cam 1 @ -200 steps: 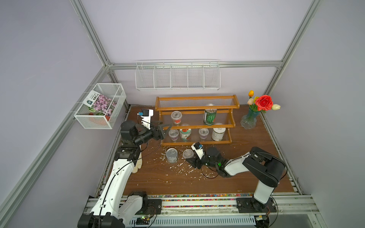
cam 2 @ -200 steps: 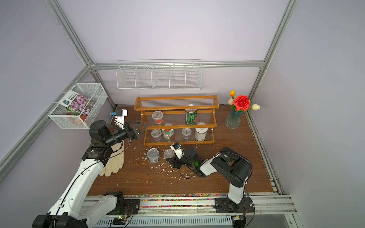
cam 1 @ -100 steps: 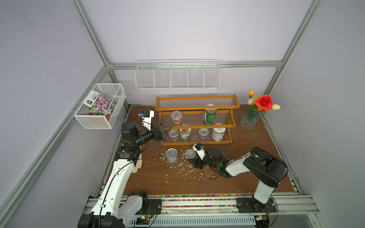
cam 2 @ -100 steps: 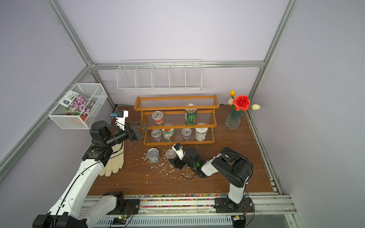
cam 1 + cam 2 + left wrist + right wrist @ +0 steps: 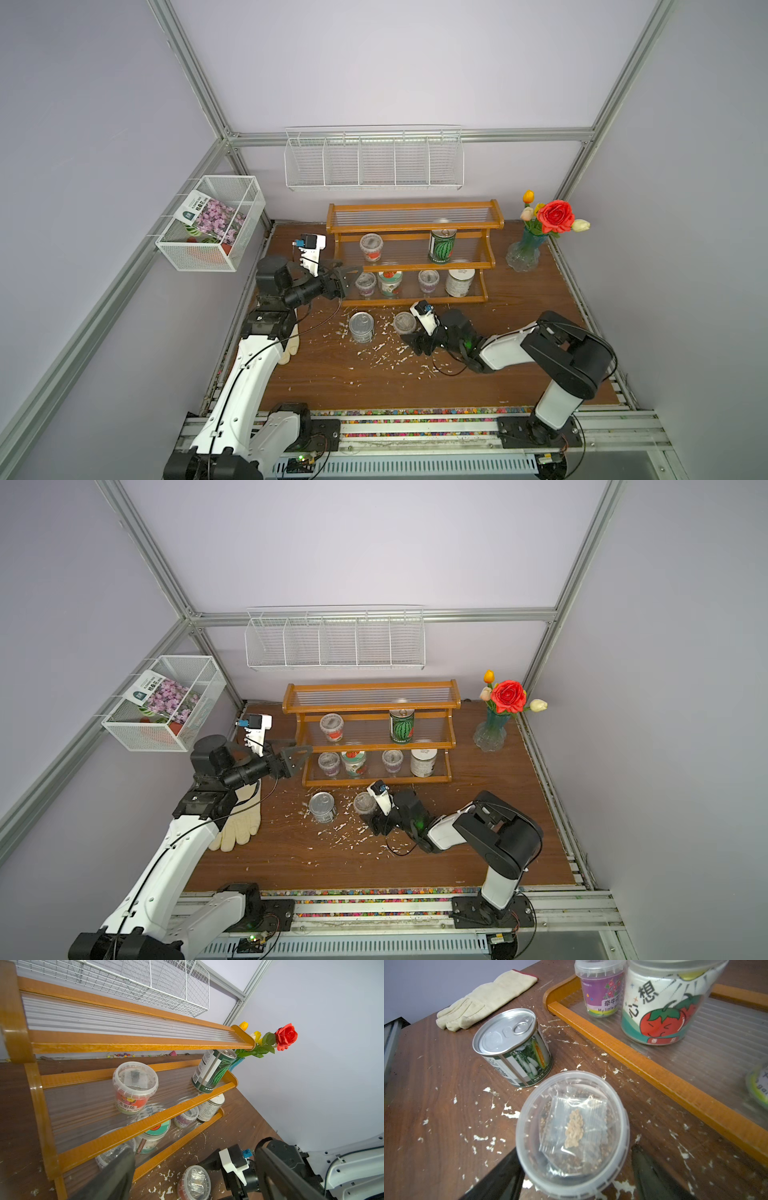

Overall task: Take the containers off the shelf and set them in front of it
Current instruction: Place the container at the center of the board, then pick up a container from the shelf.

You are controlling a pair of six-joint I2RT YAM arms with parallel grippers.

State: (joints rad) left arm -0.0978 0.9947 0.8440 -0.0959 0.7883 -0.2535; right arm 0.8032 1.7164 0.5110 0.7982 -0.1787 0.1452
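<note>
Table [image 5: 374, 386] bears shelf [image 5: 409, 227], tin [image 5: 361, 328], cup [image 5: 404, 323]

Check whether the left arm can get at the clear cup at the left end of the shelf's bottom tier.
Probably yes. The left gripper is open, close to the clear cup with nothing between them, though the shelf's side frame stands near and could catch a finger.

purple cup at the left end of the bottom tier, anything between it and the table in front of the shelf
yes: the shelf's low front rail runs before the cup, and the striped tin stands on the table straight in front of it. likely lift it over the rail and set it beside the tin
</note>
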